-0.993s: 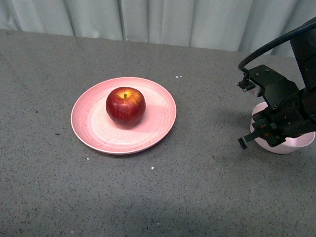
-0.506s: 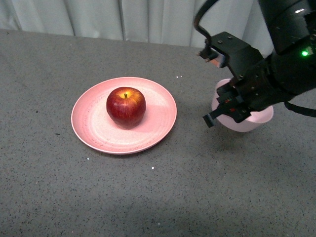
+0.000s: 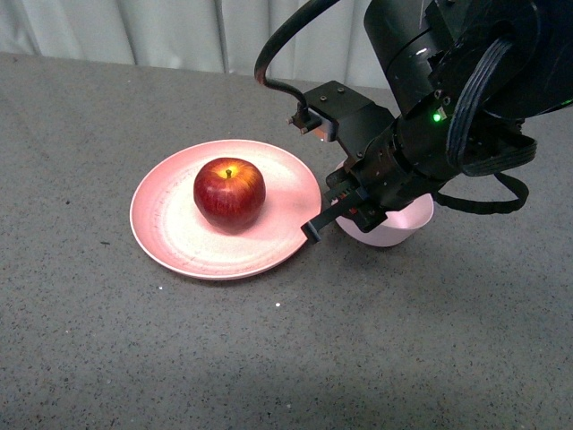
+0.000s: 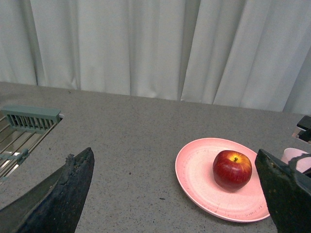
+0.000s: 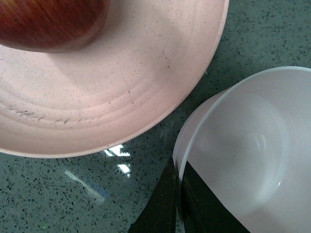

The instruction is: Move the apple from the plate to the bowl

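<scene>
The dark-red apple sits on the salmon-pink plate, left of centre; both also show in the left wrist view, apple on plate. My right gripper is shut on the rim of the pale-pink bowl, held right beside the plate's right edge. In the right wrist view the jaws pinch the bowl's rim, with the plate and the apple's underside close by. My left gripper is open and empty, well short of the plate.
Grey speckled tabletop all around. White curtain along the back. A grey-green rack lies at the table's edge in the left wrist view.
My right arm has carried the bowl leftwards from the far right of the table to just beside the plate. The apple and plate have not moved.
</scene>
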You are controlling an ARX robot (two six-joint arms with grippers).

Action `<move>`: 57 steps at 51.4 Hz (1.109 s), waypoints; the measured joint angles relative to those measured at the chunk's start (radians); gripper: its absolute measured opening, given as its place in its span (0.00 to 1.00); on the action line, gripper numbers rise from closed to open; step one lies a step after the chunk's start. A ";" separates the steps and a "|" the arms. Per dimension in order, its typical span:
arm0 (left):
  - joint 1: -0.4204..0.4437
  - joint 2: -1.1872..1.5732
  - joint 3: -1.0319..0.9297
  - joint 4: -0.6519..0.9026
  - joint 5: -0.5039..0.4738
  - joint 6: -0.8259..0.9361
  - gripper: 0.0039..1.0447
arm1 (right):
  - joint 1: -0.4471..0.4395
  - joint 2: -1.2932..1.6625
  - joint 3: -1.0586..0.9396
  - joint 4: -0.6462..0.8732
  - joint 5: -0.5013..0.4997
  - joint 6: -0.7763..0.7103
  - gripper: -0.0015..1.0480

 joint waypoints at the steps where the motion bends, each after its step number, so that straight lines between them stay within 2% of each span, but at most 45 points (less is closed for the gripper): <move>1: 0.000 0.000 0.000 0.000 0.000 0.000 0.94 | 0.001 0.003 0.002 0.000 0.002 0.000 0.01; 11: 0.000 0.000 0.000 0.000 0.000 0.000 0.94 | 0.007 0.030 0.015 0.000 0.011 -0.001 0.01; 13: 0.000 0.000 0.000 0.000 0.000 0.000 0.94 | 0.008 0.032 0.016 0.001 0.013 -0.002 0.04; 26: 0.000 0.000 0.000 0.000 0.000 0.000 0.94 | -0.006 -0.004 -0.015 0.055 -0.002 0.014 0.48; 38: 0.000 0.000 0.000 0.000 0.000 0.000 0.94 | -0.043 -0.252 -0.184 0.184 -0.042 0.062 0.92; 44: 0.000 0.000 0.000 0.000 0.000 0.000 0.94 | -0.069 -0.364 -0.291 0.232 -0.010 0.085 0.90; 49: 0.000 0.000 0.000 0.000 0.000 0.000 0.94 | -0.103 -0.451 -0.385 0.280 0.068 0.074 0.91; 57: 0.000 0.000 0.000 0.000 0.000 0.000 0.94 | -0.148 -0.527 -0.472 0.304 0.125 0.090 0.90</move>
